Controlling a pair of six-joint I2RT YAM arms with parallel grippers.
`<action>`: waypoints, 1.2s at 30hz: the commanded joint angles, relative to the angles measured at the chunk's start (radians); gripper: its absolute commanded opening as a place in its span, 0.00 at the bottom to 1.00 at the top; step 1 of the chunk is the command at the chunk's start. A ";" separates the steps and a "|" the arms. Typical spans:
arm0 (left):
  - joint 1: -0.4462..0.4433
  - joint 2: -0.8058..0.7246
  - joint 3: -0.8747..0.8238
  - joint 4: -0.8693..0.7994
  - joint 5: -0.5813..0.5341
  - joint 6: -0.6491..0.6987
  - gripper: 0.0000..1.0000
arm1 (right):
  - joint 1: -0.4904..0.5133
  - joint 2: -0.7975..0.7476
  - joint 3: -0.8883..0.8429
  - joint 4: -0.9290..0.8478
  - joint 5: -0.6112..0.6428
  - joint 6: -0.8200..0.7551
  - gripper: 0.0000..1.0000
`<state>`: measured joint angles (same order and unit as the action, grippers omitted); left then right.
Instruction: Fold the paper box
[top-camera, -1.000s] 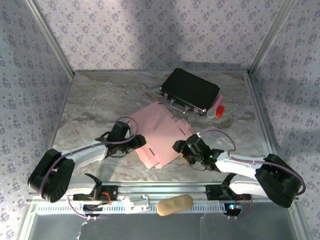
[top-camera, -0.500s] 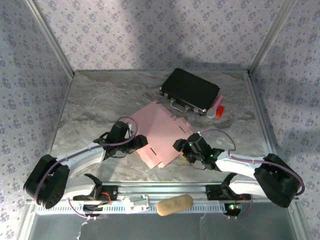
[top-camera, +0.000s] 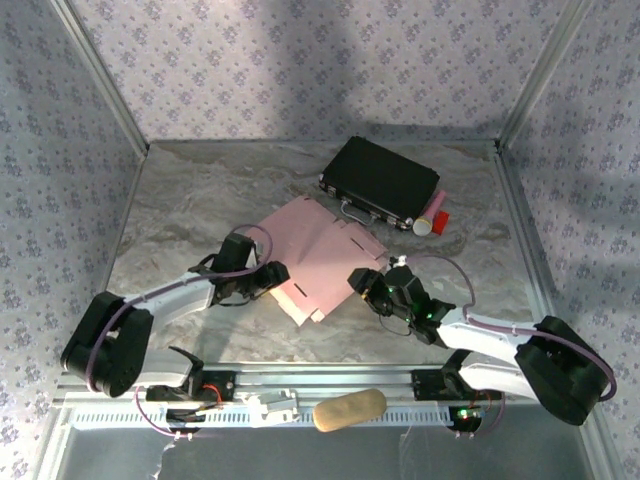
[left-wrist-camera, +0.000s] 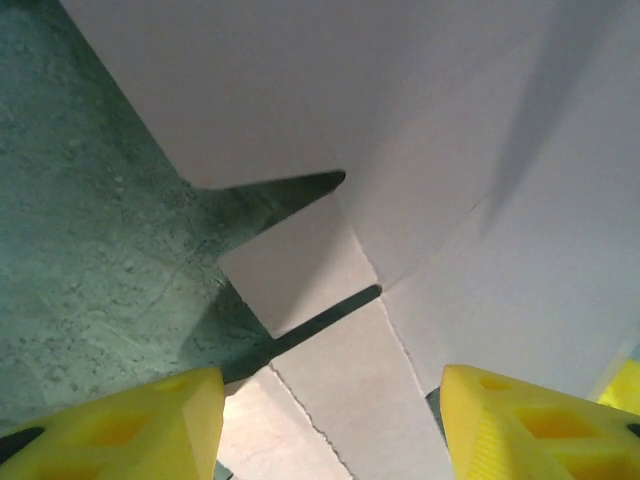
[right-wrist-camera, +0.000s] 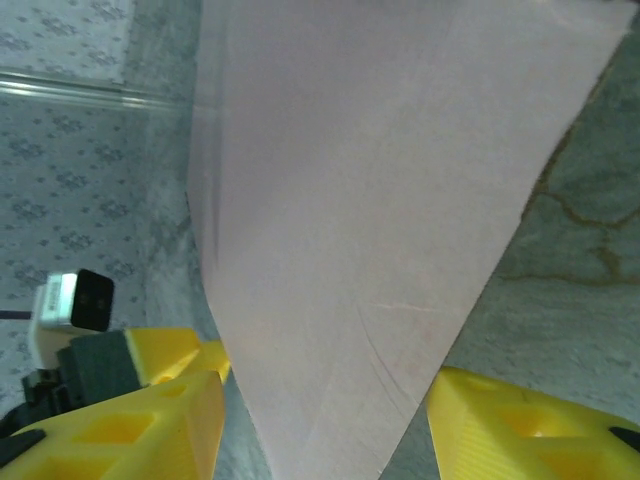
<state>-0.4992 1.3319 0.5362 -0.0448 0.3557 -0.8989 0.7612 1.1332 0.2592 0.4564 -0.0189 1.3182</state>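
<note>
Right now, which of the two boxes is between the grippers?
The pink paper box, a flat sheet with the left gripper and right gripper at its sides. The black case sits farther back, away from both.

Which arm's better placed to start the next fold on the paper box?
Right, probably. The right gripper is open with a corner of the paper box between its jaws, ready to pinch. The left gripper is open too, but looks down on flat flaps.
</note>
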 joint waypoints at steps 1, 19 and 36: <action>0.002 0.003 0.027 0.029 0.027 0.017 0.59 | -0.006 0.038 -0.011 0.141 0.035 -0.012 0.55; 0.002 -0.209 0.055 -0.144 -0.069 0.021 0.67 | 0.027 0.084 0.136 0.160 0.162 -0.063 0.00; 0.007 -0.616 0.379 -0.562 -0.282 0.122 0.70 | 0.258 -0.183 1.025 -1.163 0.633 -0.025 0.00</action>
<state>-0.4953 0.7315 0.8574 -0.5476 0.0624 -0.8291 0.9527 0.9573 1.1553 -0.3080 0.4271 1.2274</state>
